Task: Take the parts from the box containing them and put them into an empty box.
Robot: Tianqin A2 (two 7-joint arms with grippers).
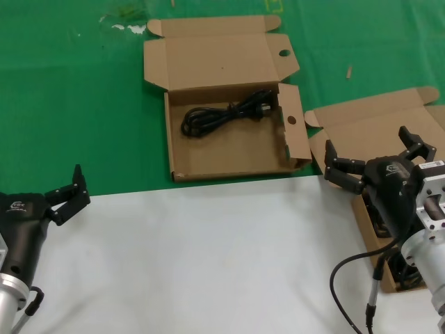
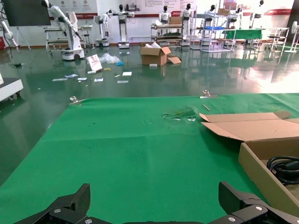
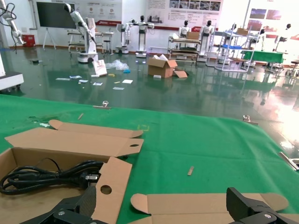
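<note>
holed box (image 1: 229, 149) at table's far middle, one cable (image 1: 226, 115) inside. plain box (image 1: 368, 132) right edge. right gripper (image 1: 372, 161) above it, fingers wide, empty. left gripper (image 1: 66, 193) near-left corner, wide.

Head view: high, looking forward and down over the tabletop (image 1: 208, 243); both wrist views: low near the surface, facing horizontally across the green mat toward the hall, sharing the holed box (image 1: 229, 149) (image 2: 261, 163) (image 3: 70, 154).

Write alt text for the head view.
A coiled black power cable lies in the open cardboard box with round holes on the green mat. The right gripper hovers open over the plain-lidded box; the left gripper waits open over the white surface.
</note>
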